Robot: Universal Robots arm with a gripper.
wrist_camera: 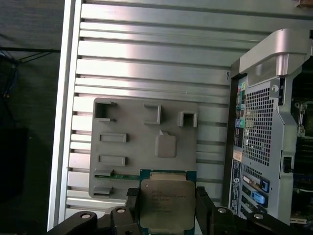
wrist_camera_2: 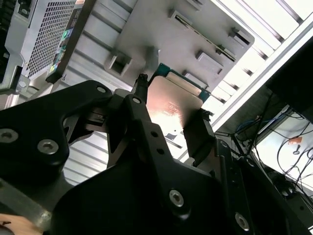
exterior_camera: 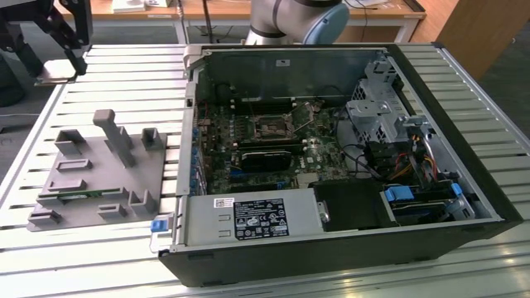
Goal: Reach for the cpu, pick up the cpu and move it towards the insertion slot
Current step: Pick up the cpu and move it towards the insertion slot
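Observation:
My gripper [wrist_camera: 167, 209] is shut on the cpu [wrist_camera: 166, 203], a flat square chip with a shiny metal top and a green edge, clamped by two black fingers on opposite sides. In the second wrist view the same cpu [wrist_camera_2: 172, 103] sits between the fingers of the gripper [wrist_camera_2: 168, 115]. In the exterior view the gripper [exterior_camera: 58, 68] hangs at the far left with the cpu [exterior_camera: 59, 71], raised above the slatted table and behind the grey fixture plate [exterior_camera: 91, 180]. The insertion slot [exterior_camera: 269, 126], silvery frame around a dark centre, lies on the motherboard inside the open computer case, well to the exterior view's right of the gripper.
The open black computer case [exterior_camera: 463, 180] fills the middle and right of the slatted metal table [exterior_camera: 124, 74]. The grey fixture plate [wrist_camera: 146, 147] carries raised blocks and a thin green circuit strip [exterior_camera: 79, 197]. The arm's base [exterior_camera: 294, 22] stands behind the case.

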